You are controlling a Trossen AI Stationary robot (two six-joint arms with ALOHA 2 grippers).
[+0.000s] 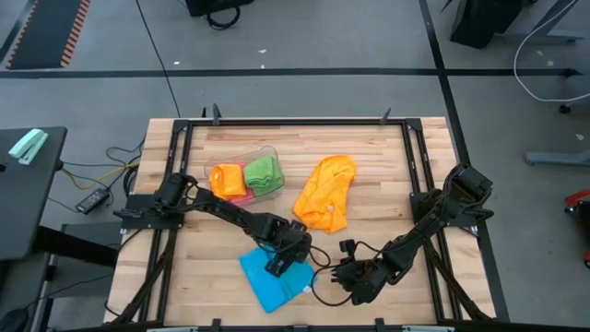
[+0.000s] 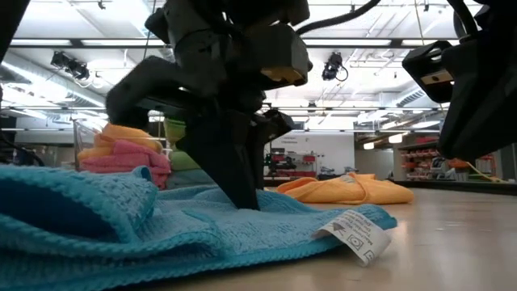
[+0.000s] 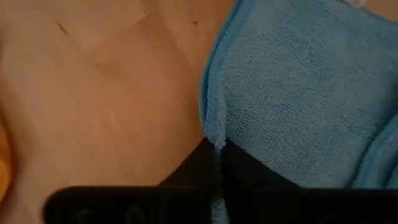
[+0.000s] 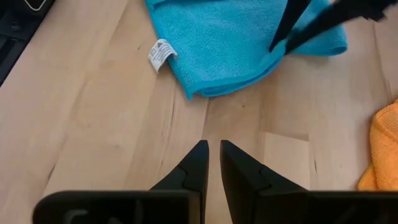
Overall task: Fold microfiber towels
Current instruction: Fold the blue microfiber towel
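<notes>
A sky-blue towel (image 1: 270, 281) lies on the wooden table near its front edge, with its white label (image 4: 160, 53) resting on the wood beside it. My left gripper (image 1: 279, 265) comes down on the towel's far edge and is shut on it. My right gripper (image 4: 213, 148) hovers over bare wood to the right of the blue towel, its fingers all but together and holding nothing. An orange towel (image 1: 324, 192) lies crumpled farther back. Orange, pink and green towels sit in a clear tub (image 1: 269, 157). My left gripper pinches the blue towel's hemmed edge (image 3: 210, 127) between its two fingers (image 3: 249, 171). The fingers slant steeply down from above. The towel lies slack on the table (image 2: 452, 242) around them. One layer or several, I cannot tell.
The tub stands at the back left, the orange towel at the back centre. Bare wood (image 1: 387, 166) stretches to the right of it. Black frame rails (image 1: 304, 121) border the table. In the low view the blue towel's near part (image 2: 73, 210) is bunched up.
</notes>
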